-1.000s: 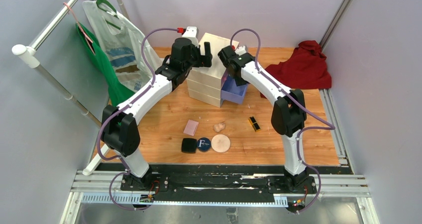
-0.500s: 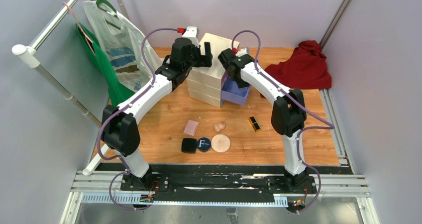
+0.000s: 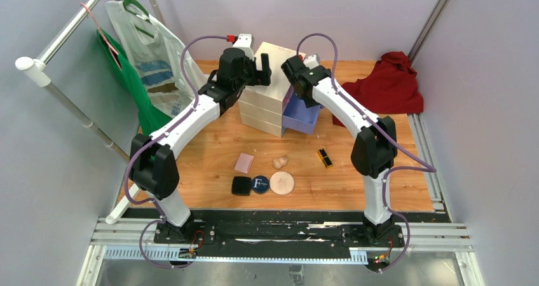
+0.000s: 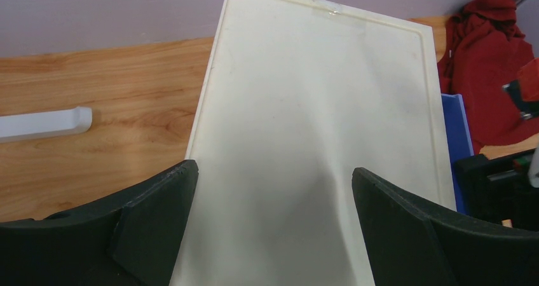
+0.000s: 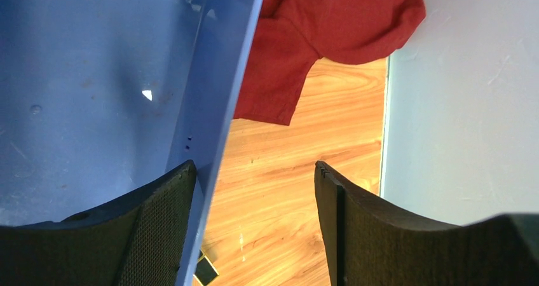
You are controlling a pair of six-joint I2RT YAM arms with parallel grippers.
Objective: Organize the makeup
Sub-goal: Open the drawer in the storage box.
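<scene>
On the wooden table lie the makeup pieces: a pink square, a beige sponge, a black square compact, a round navy compact, a beige round puff and a black-gold lipstick. My left gripper hangs open over the cream chest's lid, holding nothing. My right gripper is open above the pulled-out purple drawer. The drawer's side wall runs just inside its left finger. The lipstick's corner shows below.
A red cloth lies at the back right by the wall. Clothes hang from a white rail on the left. Both arms crowd the chest at the back centre.
My right arm has drawn up and a little to the right over the drawer. The left arm and the makeup have not moved.
</scene>
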